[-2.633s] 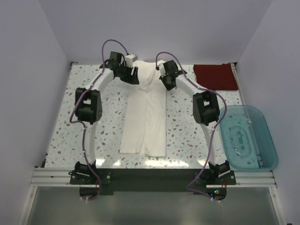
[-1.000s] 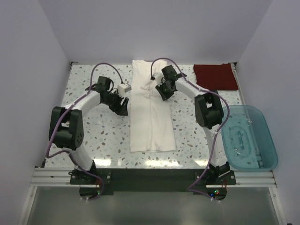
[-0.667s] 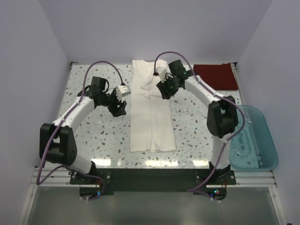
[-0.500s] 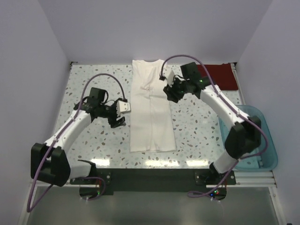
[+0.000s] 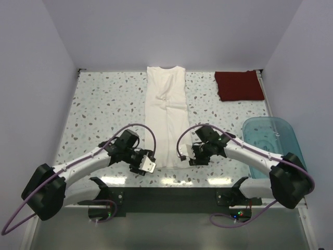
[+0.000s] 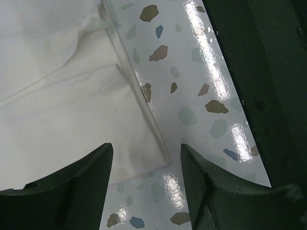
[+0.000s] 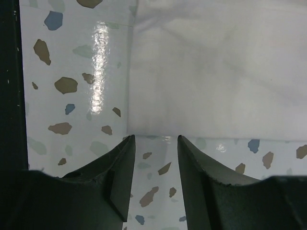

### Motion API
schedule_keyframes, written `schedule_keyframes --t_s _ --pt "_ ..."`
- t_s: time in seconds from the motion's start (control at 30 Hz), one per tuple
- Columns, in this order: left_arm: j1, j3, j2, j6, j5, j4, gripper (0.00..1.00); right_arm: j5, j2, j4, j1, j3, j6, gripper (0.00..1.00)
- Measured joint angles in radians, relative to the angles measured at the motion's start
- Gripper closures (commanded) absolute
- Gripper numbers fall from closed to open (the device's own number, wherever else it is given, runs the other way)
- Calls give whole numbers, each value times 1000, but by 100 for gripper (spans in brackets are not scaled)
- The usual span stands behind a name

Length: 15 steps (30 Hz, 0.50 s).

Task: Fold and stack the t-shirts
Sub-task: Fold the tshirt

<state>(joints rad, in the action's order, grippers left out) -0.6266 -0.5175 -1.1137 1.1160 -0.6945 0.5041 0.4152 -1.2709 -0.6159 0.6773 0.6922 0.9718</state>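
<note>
My left gripper [image 5: 148, 164] is at the near left corner of the long white folded cloth t-shirt [image 5: 166, 114], jaws wide and empty. My right gripper [image 5: 188, 156], jaws narrower and empty, is at its near right corner. The dark red folded cloth t-shirt [image 5: 238, 85] lies far right, well apart.

White tabletop flecked with brown, grey and blue chips [image 5: 104, 104] was pretty glossy, with lights glaring off it near the front. Translucent teal plastic bin with rounded corners [image 5: 276, 130] sat at its right edge, toward the near side. A flat black plate [image 5: 171, 194] ran along the front edge, and plain pale walls [image 5: 171, 31] stood on three sides.
</note>
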Motion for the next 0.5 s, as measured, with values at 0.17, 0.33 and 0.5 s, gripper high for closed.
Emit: schedule_keyframes --t_s 0.17,0.33,0.5 --pt "-42 23 -67 -17 57 -88 38 -6 0 52 21 -15 49 57" --pt "-43 39 -103 -24 90 -129 38 -7 1 63 61 -35 93 57" --pt "-43 40 -125 -32 85 -152 46 -14 4 64 109 -56 107 54"
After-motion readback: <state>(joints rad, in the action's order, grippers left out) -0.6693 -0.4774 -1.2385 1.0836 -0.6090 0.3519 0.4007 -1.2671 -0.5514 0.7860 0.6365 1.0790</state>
